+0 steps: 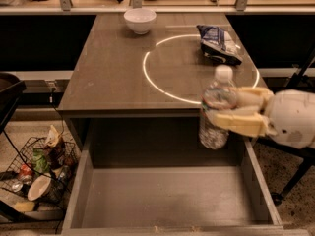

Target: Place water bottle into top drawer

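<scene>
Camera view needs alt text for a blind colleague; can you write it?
The end effector, shut on an upright bottle, holds it over the right side of the open drawer. A bowl and a bag sit on the table.

I log: water bottle (pixel 213 134), clear ribbed plastic, white cap. My gripper (pixel 216 111), smooth cream plastic, clasps it off the bench's front right corner. Top drawer (pixel 162 195), matt grey-brown wood. Bench top (pixel 108 77), faintly sheened wood. Bowl (pixel 140 19), glossy white.
</scene>
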`<state>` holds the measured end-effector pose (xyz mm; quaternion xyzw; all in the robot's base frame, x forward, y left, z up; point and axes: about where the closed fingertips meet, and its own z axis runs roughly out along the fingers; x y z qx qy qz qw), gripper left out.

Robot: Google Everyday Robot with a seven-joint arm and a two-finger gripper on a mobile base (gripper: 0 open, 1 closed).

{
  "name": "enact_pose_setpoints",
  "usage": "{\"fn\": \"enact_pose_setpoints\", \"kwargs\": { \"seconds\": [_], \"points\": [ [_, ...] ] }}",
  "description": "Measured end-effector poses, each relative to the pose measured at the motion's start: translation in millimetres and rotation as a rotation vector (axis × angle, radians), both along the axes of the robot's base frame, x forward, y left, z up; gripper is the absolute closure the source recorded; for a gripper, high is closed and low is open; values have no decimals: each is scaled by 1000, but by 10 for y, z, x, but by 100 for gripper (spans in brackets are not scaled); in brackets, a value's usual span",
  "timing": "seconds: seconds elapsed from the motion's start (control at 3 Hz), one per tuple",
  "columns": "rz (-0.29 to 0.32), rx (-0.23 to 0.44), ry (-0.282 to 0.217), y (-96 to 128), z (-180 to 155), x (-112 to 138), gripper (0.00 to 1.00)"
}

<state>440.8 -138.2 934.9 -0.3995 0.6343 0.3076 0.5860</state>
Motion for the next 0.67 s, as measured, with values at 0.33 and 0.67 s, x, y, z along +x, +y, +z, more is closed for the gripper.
{"fn": "enact_pose_setpoints", "kwargs": {
  "seconds": [0.33,0.67],
  "points": [
    [-33,-70,20,-327,-376,-28,100],
    [-7,-60,51,-411,-804,65,100]
  ]
}}
